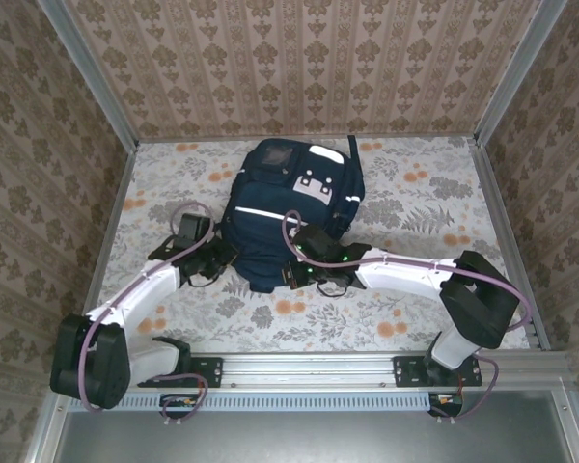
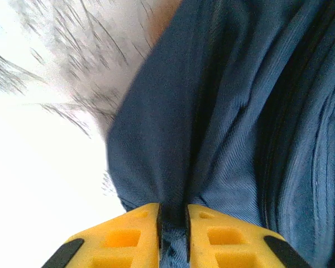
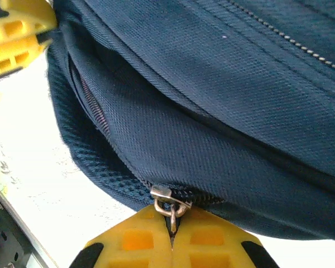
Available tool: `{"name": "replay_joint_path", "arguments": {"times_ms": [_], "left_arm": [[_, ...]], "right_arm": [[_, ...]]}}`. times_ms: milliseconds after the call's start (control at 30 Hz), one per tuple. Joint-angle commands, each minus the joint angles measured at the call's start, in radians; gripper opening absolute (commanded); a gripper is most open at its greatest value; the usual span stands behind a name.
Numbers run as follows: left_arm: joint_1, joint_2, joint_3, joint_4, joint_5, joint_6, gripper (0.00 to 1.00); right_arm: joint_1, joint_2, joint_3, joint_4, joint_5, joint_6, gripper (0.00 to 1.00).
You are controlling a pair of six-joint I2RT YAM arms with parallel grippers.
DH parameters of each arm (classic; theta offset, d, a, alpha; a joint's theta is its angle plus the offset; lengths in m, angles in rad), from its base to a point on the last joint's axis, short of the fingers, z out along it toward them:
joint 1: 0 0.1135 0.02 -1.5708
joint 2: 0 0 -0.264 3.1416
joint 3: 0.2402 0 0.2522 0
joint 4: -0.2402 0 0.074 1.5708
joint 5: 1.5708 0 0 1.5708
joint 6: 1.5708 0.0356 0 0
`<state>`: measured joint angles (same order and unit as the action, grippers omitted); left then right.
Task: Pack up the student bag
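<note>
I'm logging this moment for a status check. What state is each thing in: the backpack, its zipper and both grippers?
Backpack: lying on the table, front pocket up.
Zipper: seems to gape open on one side of the slider.
Left gripper: fingers pinched on a fold of backpack fabric.
Right gripper: fingers shut on the zipper pull.

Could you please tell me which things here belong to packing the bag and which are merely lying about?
Job: student bag; its zip pull, pinched by the right gripper; left gripper, pinching the bag's fabric.
Not involved: floral table cover; patterned walls.
</note>
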<state>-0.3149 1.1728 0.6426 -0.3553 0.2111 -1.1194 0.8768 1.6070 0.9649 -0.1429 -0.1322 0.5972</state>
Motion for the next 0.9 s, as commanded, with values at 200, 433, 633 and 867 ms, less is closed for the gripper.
{"name": "replay_joint_path", "arguments": {"times_ms": [200, 433, 633, 867], "left_arm": [[0.045, -0.092, 0.027, -0.131, 0.057, 0.064, 0.51], [-0.087, -0.131, -0.028, -0.053, 0.033, -0.089, 0.53], [-0.134, -0.009, -0.015, 0.024, 0.016, -0.129, 0.54], [-0.135, 0.125, 0.030, 0.093, -0.019, -0.113, 0.50]], "right_arm": [[-0.001, 0.104, 0.115, 0.000, -0.067, 0.035, 0.00], [0.020, 0.162, 0.151, 0.034, -0.095, 0.070, 0.00], [0.031, 0.186, 0.154, 0.056, -0.093, 0.082, 0.00], [0.037, 0.202, 0.152, 0.068, -0.091, 0.090, 0.00]]}}
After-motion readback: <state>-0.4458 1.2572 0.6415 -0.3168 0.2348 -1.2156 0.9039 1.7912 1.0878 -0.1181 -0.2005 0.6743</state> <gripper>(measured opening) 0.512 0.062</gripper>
